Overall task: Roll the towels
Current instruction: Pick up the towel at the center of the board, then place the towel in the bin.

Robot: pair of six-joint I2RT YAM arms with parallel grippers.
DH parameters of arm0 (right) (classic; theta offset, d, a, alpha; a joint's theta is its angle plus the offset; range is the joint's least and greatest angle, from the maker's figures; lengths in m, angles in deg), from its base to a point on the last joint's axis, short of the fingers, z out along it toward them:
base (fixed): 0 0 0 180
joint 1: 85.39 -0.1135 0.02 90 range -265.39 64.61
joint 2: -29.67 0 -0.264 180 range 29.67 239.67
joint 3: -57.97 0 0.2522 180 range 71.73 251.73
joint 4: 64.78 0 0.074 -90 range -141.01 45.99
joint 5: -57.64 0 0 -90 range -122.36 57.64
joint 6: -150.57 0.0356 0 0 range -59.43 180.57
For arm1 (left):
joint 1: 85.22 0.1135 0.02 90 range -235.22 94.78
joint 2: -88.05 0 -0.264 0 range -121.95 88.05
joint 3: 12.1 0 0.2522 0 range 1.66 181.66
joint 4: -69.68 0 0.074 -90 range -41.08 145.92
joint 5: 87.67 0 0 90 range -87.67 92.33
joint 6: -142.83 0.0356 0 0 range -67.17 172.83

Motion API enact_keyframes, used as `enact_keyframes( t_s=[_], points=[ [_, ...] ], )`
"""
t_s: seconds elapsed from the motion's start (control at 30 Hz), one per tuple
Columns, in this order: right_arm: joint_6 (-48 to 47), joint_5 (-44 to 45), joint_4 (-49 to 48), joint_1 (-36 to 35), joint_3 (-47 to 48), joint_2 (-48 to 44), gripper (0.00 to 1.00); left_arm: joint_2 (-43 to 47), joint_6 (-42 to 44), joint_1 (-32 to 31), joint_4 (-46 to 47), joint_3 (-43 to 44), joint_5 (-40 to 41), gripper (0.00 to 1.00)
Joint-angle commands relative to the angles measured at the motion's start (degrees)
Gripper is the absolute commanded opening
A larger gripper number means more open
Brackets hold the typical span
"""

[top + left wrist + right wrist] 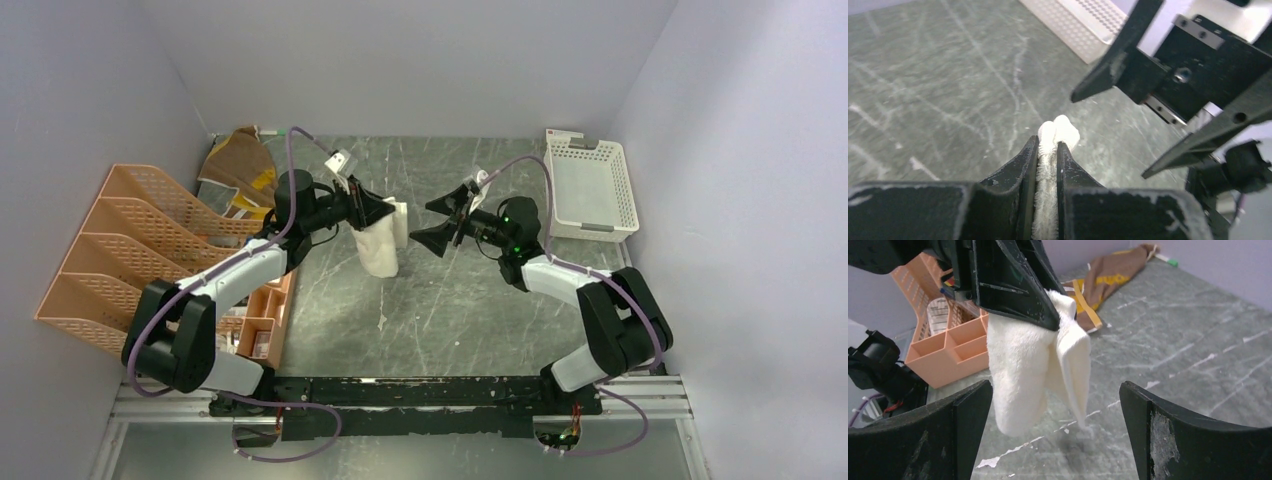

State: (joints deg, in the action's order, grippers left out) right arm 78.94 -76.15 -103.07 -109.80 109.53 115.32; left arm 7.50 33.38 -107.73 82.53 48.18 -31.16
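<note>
Two towels: your left gripper (390, 212) pinches the cream towel (380, 252), hanging limp mid-frame, while the brown towel (240, 160) lies upper left. It looks soft and floppy, so catch the cream one's free lower edge with your wide-open right gripper (420, 222).

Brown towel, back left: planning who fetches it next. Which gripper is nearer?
Left. The left gripper, shut on the cream towel, is right of the brown towel; the open right gripper sits farther right, past the left one.

A grey-green marbled table (450, 300) carries a brown-and-mustard towel (240, 165) and an orange mesh rack (130, 240), both left of the left gripper (385, 212). A white slotted basket (590, 185) sits on it well to the right of the right gripper (425, 222).
</note>
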Motion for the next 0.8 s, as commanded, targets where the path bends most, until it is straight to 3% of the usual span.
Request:
enact_keyframes(
  t_s=[0.0,0.23,0.37,0.43,0.5,0.57,0.7,0.77],
  points=[
    [-0.89,-4.51,-10.25,-0.30,-0.58,1.98,1.00,-0.90,1.42,0.49,4.45,3.73,-15.69,0.07],
    [16.61,-19.59,-28.26,-0.29,3.81,11.88,1.00,-1.51,-0.11,0.46,6.87,5.36,-22.90,0.07],
    [31.20,-20.49,-47.17,-0.74,3.68,16.81,1.00,-1.97,2.34,0.44,2.89,7.98,-24.29,0.07],
    [33.34,-19.40,-47.97,-1.55,3.68,17.56,1.00,-2.23,2.83,0.44,2.36,8.44,-24.19,0.07],
    [27.50,-17.21,-40.84,-3.00,3.37,15.91,1.00,-2.33,2.56,0.44,2.84,8.22,-23.41,0.07],
    [16.43,-13.01,-26.66,-6.05,3.20,12.04,1.00,-2.06,2.31,0.44,3.48,7.85,-22.09,0.07],
    [-8.73,7.74,9.58,-14.40,7.81,3.09,1.00,-0.85,4.11,0.28,0.64,7.38,-15.79,0.07],
    [-11.74,14.83,15.78,-17.49,9.99,2.59,1.00,-0.11,4.32,-0.03,0.09,6.93,-11.19,0.07]
  ],
)
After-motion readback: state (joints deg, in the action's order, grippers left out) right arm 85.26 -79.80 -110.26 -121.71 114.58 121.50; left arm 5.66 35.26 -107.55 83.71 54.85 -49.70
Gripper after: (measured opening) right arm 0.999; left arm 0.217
